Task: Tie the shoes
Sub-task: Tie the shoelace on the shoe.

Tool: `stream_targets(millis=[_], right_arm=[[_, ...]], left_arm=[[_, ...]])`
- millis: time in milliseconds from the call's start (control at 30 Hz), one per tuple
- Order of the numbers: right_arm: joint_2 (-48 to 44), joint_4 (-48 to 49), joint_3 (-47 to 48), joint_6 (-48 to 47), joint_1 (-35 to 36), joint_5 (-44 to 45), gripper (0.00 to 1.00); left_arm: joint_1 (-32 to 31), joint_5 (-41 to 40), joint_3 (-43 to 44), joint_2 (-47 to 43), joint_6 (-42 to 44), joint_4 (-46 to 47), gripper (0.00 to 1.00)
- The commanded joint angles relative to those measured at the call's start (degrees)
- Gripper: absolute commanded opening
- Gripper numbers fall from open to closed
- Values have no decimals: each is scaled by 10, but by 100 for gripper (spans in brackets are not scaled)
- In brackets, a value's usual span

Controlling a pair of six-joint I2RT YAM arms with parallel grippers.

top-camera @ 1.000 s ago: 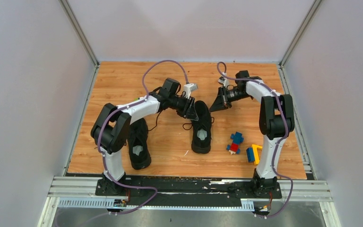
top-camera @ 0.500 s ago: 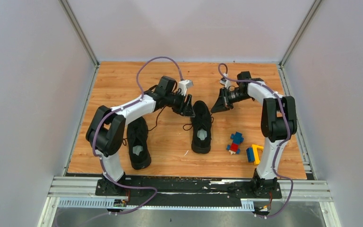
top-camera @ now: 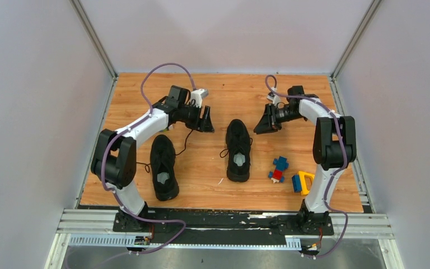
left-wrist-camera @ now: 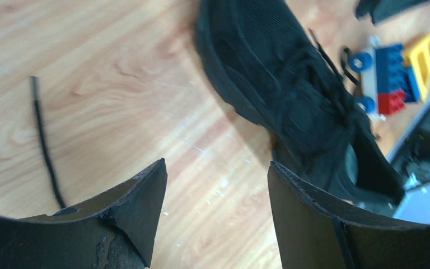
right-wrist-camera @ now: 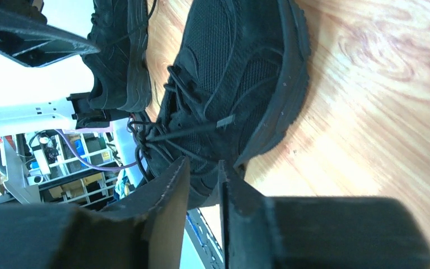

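Note:
Two black shoes lie on the wooden table. The left shoe [top-camera: 164, 167] is near the left arm, and the right shoe [top-camera: 238, 148] [left-wrist-camera: 291, 95] [right-wrist-camera: 241, 73] lies in the middle. My left gripper [top-camera: 204, 120] [left-wrist-camera: 217, 168] hovers open and empty, up and left of the right shoe's toe. A loose lace end [left-wrist-camera: 42, 140] lies on the wood below it. To the right of that toe, my right gripper [top-camera: 263, 124] [right-wrist-camera: 203, 165] has its jaws a small way apart with nothing between them. One straight lace end [right-wrist-camera: 201, 128] crosses the right shoe's side.
Blue and red toy blocks [top-camera: 279, 169] [left-wrist-camera: 395, 67] and a yellow block [top-camera: 301, 182] lie right of the right shoe. Grey walls close the table on three sides. The left shoe [right-wrist-camera: 120, 56] also shows in the right wrist view.
My left gripper has drawn back up and to the left, away from the right shoe, and opened wider. The right gripper shifted slightly right and its shut jaws have parted.

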Motion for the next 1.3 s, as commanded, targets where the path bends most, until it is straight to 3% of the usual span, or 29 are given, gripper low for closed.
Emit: stream_targets(millis=[0, 233, 700, 833, 967, 1133, 1267], right_arm=[[-60, 11, -33, 3, -41, -20, 32], [-79, 50, -124, 28, -55, -109, 48], [21, 55, -84, 59, -2, -155, 52], [28, 56, -83, 59, -3, -165, 47], [34, 57, -84, 55, -3, -173, 36], [45, 60, -78, 59, -2, -182, 30], [39, 59, -77, 56, -2, -183, 10]], left_arm=[[-4, 114, -42, -71, 35, 15, 74], [-17, 238, -159, -103, -1, 109, 74], [-95, 209, -87, -22, 75, 26, 73], [-99, 200, -77, -5, 69, 23, 69], [-99, 194, -73, 0, 74, 18, 62], [-99, 192, -67, 9, 82, 5, 48], [-99, 196, -55, 17, 87, -6, 34]])
